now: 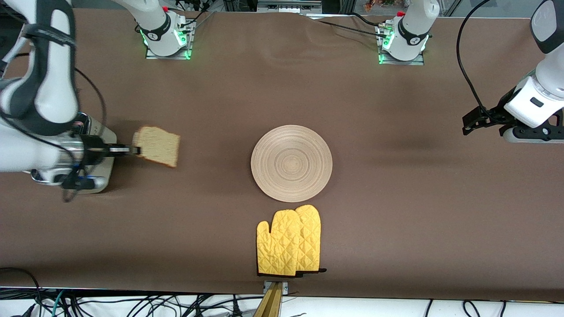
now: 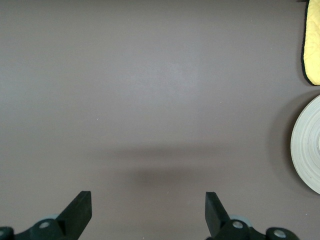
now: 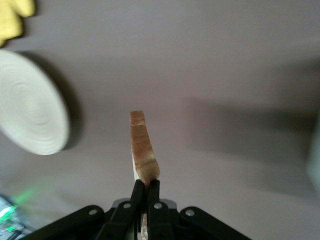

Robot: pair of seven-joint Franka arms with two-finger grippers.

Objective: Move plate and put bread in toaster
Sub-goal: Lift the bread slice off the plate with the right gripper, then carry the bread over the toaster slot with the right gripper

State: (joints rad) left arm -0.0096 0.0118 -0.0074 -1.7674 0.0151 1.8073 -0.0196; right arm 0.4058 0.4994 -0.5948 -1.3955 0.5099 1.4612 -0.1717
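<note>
While the front view shows its pinch, right gripper (image 3: 145,192) clenches bread (image 3: 142,150) edge-on, left gripper (image 2: 148,214) released, waiting.

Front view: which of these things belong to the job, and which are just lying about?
Job: bread, gripped by the right gripper; toaster under that arm; plate mid-table; left gripper, open, waiting.
Lying about: yellow oven mitts, nearer the camera than the plate.
</note>
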